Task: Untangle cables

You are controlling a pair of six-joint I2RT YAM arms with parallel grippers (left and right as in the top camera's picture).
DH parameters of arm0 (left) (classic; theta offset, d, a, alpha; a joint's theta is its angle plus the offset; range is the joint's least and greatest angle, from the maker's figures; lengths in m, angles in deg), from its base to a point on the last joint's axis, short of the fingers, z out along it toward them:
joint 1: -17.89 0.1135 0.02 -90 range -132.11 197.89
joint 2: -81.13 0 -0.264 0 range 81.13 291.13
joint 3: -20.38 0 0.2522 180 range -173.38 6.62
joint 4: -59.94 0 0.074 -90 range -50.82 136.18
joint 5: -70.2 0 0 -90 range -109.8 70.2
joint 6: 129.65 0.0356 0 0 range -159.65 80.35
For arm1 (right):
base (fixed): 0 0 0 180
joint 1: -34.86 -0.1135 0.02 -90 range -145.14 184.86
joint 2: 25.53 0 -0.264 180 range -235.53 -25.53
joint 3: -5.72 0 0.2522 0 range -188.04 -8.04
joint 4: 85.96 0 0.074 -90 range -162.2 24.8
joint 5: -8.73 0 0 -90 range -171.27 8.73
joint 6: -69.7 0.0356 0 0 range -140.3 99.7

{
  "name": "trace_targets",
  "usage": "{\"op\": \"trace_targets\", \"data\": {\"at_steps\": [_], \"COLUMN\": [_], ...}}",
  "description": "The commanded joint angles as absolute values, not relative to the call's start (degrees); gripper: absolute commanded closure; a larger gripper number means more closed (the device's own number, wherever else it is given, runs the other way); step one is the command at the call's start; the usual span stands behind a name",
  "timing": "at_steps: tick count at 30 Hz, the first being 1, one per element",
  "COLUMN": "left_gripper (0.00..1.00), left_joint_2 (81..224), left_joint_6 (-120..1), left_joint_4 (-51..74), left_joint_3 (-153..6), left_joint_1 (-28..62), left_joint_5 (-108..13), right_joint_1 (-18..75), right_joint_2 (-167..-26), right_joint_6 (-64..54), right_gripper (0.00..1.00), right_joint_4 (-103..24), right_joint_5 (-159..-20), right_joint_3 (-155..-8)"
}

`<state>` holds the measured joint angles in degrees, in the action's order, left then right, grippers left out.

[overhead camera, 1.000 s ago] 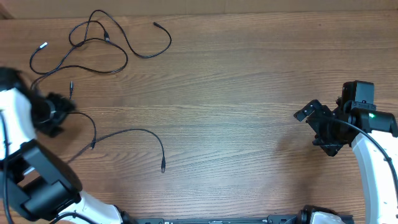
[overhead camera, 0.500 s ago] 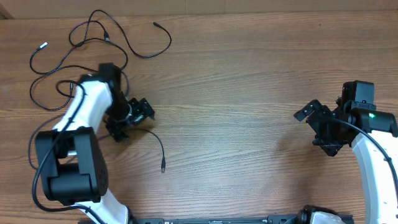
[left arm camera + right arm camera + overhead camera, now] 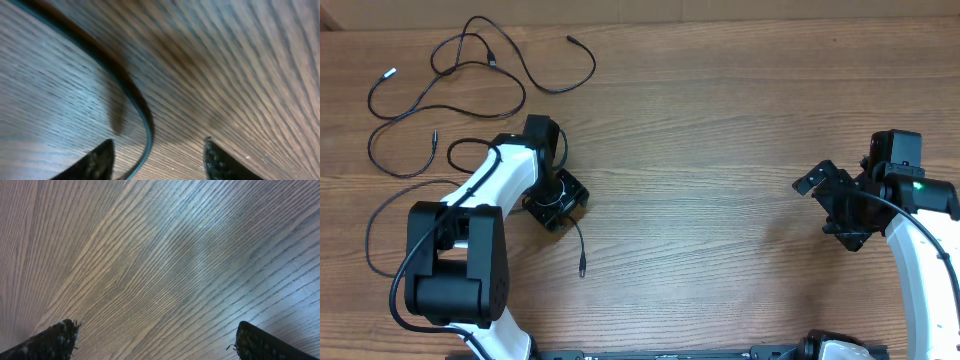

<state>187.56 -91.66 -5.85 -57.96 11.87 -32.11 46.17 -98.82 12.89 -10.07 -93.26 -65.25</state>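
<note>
Three thin black cables lie on the left of the wooden table. One cable [image 3: 525, 70] loops at the far left back. A second cable [image 3: 395, 105] with a silvery-white tip [image 3: 389, 72] curves below it. A third cable [image 3: 578, 245] runs out from under my left arm and ends in a plug. My left gripper [image 3: 556, 203] is open, low over that third cable, which passes between its fingers in the left wrist view [image 3: 145, 125]. My right gripper [image 3: 830, 205] is open and empty at the right, over bare wood [image 3: 160, 270].
The table's back edge [image 3: 720, 18] runs along the top. The arm bases stand at the front edge.
My left arm swept right from the far left edge toward the middle-left, now over the third cable, and that cable's visible part has not moved. The right arm has not moved.
</note>
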Motion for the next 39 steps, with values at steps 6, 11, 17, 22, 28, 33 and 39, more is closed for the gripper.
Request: {"op": "trace_targets", "data": {"at_steps": [6, 11, 17, 22, 28, 33, 39], "left_gripper": [0.56, 0.71, 0.9, 0.96, 0.95, 0.95, 0.95], "left_joint_2": [188.2, 188.5, 188.7, 188.7, 188.7, 188.7, 188.7], "left_joint_6": [-100.3, -99.8, -100.1, -101.0, -101.5, -103.9, -103.9], "left_joint_4": [-5.2, -2.9, -2.3, 0.6, 1.7, 1.9, 2.6], "left_joint_3": [-54.4, -53.8, -53.8, -53.8, -53.8, -53.8, -53.8], "left_joint_1": [11.5, 11.5, 11.5, 12.6, 17.3, 22.5, 28.5], "left_joint_5": [-26.7, -23.0, -20.4, -22.9, -32.6, -41.8, -43.8], "right_joint_1": [46.3, 46.3, 46.3, 46.3, 46.3, 46.3, 46.3], "right_joint_2": [-98.5, -98.5, -98.5, -98.5, -98.5, -98.5, -98.5], "right_joint_6": [12.6, 12.6, 12.6, 12.6, 12.6, 12.6, 12.6], "right_gripper": [0.0, 0.0, 0.0, 0.0, 0.0, 0.0, 0.0], "right_joint_4": [-10.4, -10.4, -10.4, -10.4, -10.4, -10.4, -10.4], "right_joint_5": [-92.9, -92.9, -92.9, -92.9, -92.9, -92.9, -92.9], "right_joint_3": [-66.6, -66.6, -66.6, -66.6, -66.6, -66.6, -66.6]}}
